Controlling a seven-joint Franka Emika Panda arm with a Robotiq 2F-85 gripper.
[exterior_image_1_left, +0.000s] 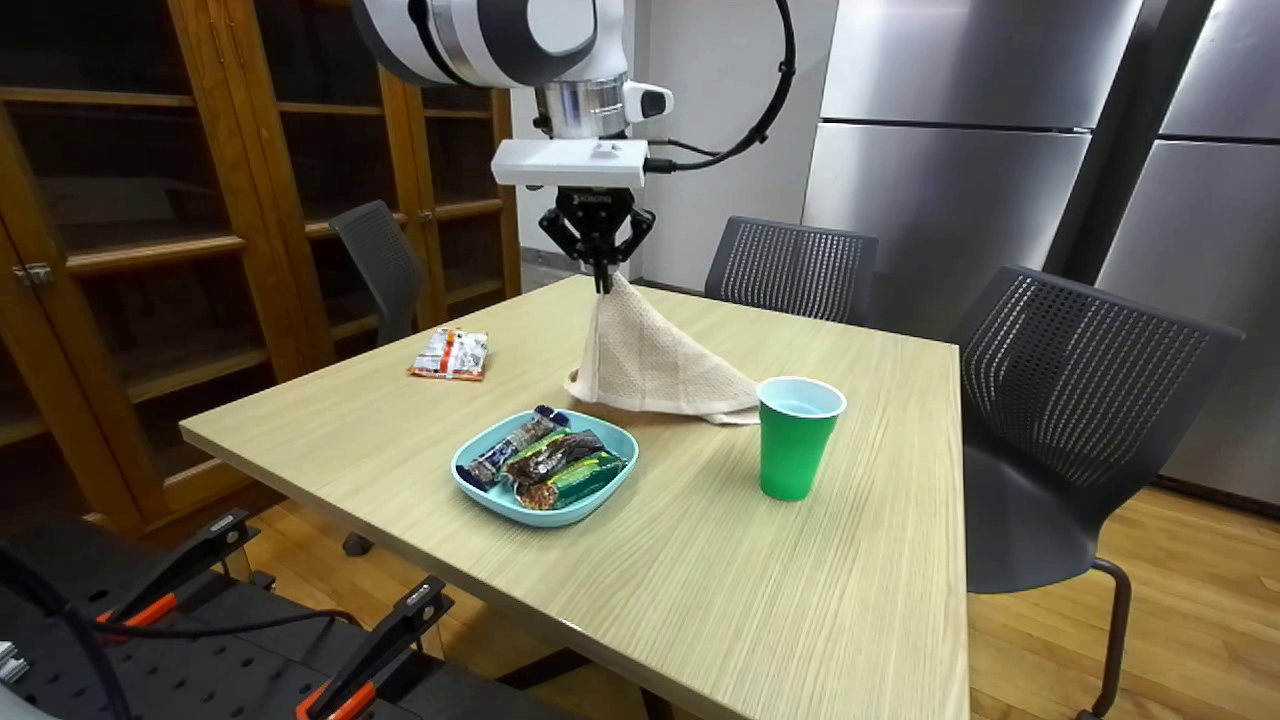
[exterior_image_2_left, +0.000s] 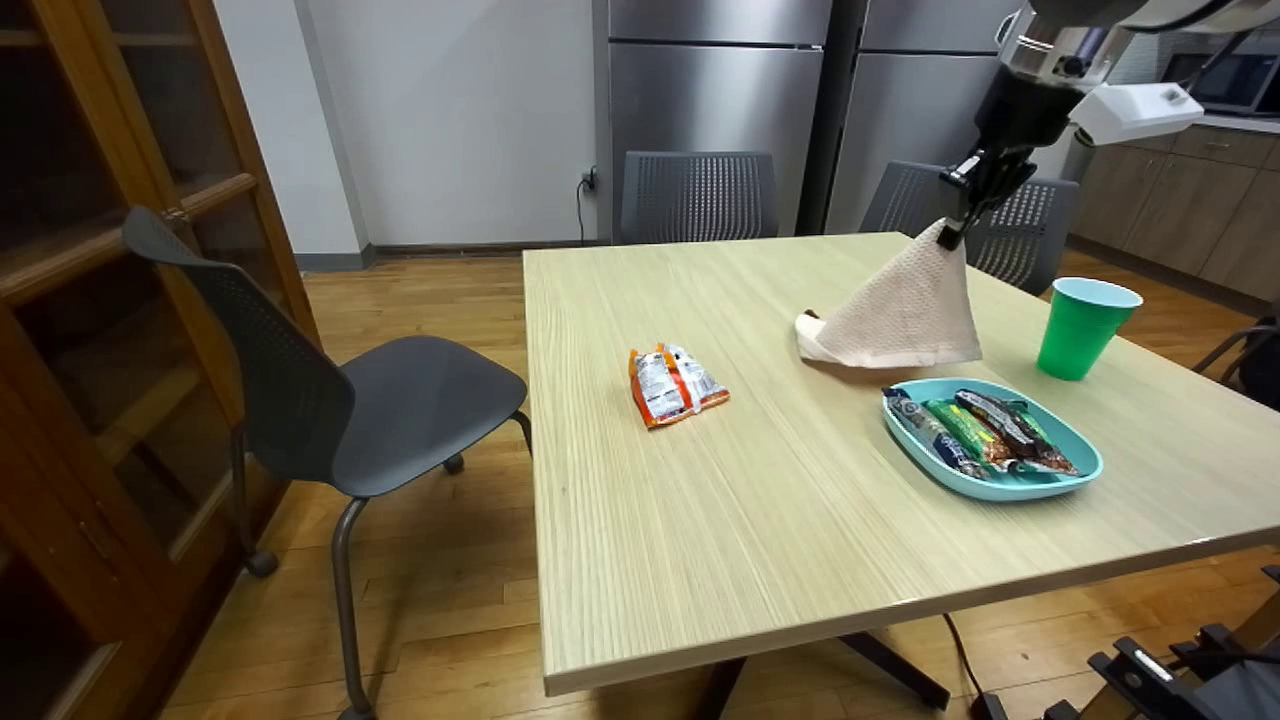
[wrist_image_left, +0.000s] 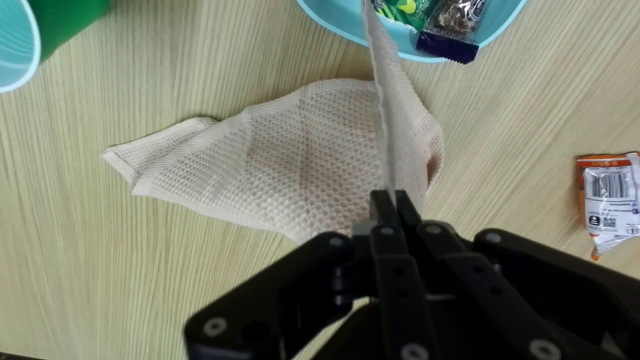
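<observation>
A cream waffle-weave cloth is pinched at its top by my gripper, which is shut on it above the table. In the wrist view the cloth's raised edge runs between the fingertips, while the rest of the cloth spreads over the tabletop. Both exterior views show the cloth draped like a tent, its lower part on the table. A brown patch shows inside a fold; I cannot tell what it is.
Close to the cloth are a light-blue plate holding several wrapped bars and a green cup, upright. An orange-and-white snack packet lies apart on the table. Dark chairs stand around the table; a wooden cabinet is behind.
</observation>
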